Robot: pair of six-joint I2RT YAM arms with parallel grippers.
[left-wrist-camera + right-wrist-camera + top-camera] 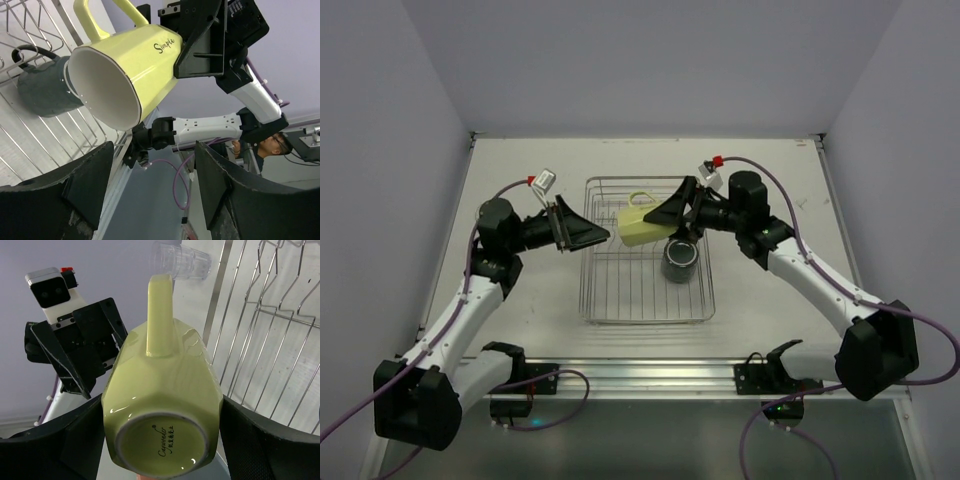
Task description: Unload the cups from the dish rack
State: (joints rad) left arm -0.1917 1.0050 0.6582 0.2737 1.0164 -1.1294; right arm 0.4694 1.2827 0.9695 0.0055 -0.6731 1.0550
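My right gripper [667, 215] is shut on the pale yellow cup [640, 226], which has a handle, and holds it sideways above the dish rack [610, 300]. In the right wrist view the cup's base [162, 445] sits between my fingers [75, 440]. In the left wrist view its open mouth [107, 82] faces my left gripper [155, 150]. My left gripper [600, 236] is open and empty, just left of the cup and apart from it. The dark grey mug [678, 262] stands in the rack and also shows in the left wrist view [42, 90]. One clear tumbler [181, 260] stands outside the rack.
The rack's upright prongs [280, 300] run along its far side. The two arms face each other over the rack. Grey walls close in the table on the left, right and back.
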